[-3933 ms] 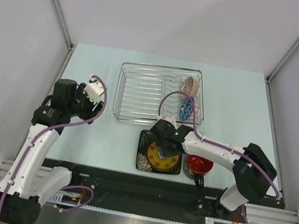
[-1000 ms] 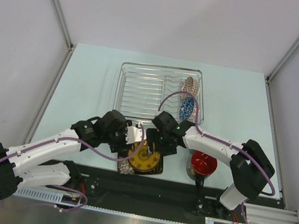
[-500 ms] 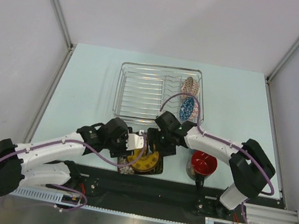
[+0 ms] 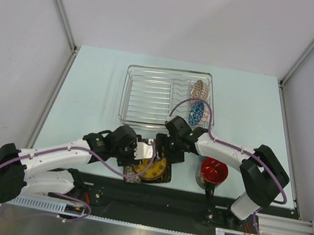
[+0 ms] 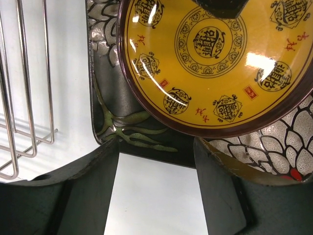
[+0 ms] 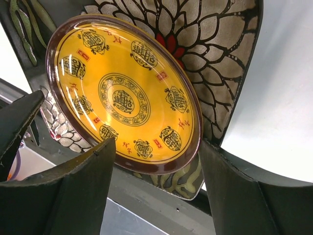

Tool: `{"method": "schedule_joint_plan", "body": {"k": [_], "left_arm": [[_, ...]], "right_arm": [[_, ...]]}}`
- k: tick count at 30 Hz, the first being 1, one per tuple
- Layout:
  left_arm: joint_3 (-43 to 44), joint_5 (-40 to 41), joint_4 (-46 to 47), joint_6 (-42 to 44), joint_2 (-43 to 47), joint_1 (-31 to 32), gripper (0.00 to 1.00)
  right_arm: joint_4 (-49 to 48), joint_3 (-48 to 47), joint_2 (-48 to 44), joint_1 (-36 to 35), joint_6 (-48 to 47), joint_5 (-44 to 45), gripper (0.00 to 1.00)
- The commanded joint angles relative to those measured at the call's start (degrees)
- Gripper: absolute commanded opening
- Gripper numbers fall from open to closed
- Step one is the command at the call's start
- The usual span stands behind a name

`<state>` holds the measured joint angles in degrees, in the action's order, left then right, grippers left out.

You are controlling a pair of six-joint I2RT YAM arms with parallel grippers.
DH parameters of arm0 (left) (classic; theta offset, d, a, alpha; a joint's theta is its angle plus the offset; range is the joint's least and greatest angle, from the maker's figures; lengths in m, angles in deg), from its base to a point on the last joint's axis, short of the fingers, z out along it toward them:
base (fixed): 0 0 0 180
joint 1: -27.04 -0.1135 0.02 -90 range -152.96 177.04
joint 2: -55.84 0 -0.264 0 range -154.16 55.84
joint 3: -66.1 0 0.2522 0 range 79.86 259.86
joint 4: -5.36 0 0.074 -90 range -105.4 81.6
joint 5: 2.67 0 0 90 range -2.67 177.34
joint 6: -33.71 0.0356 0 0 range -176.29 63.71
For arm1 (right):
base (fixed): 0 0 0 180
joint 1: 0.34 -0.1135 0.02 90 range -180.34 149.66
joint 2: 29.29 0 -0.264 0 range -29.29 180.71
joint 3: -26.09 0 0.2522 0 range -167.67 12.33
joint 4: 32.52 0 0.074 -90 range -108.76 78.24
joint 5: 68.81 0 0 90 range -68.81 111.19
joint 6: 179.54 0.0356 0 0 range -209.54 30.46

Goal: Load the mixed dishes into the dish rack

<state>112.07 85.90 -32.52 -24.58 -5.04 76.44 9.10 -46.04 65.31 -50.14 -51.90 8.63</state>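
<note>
The square black plate with the yellow round centre (image 4: 153, 169) lies at the table's front edge, partly over the black rail. It fills the left wrist view (image 5: 215, 63) and the right wrist view (image 6: 127, 98). My left gripper (image 4: 144, 150) is open at the plate's left corner (image 5: 156, 147), its fingers at that edge. My right gripper (image 4: 169, 149) is open over the plate's right side, with its fingers astride the yellow centre. The dish rack (image 4: 149, 95) holds the speckled bowl (image 4: 198, 89) and the blue cup (image 4: 196, 113). The dark mug with red inside (image 4: 212, 171) stands right of the plate.
The rack's wire bars show at the left of the left wrist view (image 5: 24, 98). The black base rail (image 4: 188, 214) runs along the near edge under the plate. Grey walls close in the table on three sides.
My left arm has swung in from the far left to the plate. The plate has slid left and toward the front edge. Over the last second both grippers barely moved.
</note>
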Motion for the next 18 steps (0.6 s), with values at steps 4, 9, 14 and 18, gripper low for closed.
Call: {"method": "schedule_joint_plan", "body": {"k": [4, 9, 14, 18], "left_arm": [[-0.83, -0.41, -3.3, 4.68, 0.94, 0.51, 0.68], [0.13, -1.38, -5.76, 7.93, 0.33, 0.95, 0.68], [2.07, -2.17, -5.86, 8.29, -2.48, 1.83, 0.68], [2.68, -1.82, -4.01, 7.85, -4.5, 3.67, 0.68]], "right_arm": [[0.27, 1.24, 1.02, 1.02, 0.23, 0.25, 0.73], [0.0, 1.24, 1.11, 1.02, 0.23, 0.43, 0.73], [-0.43, 1.33, 1.11, 1.02, 0.76, 0.43, 0.73], [-0.87, 1.68, 1.11, 0.85, 0.94, 0.17, 0.72]]}}
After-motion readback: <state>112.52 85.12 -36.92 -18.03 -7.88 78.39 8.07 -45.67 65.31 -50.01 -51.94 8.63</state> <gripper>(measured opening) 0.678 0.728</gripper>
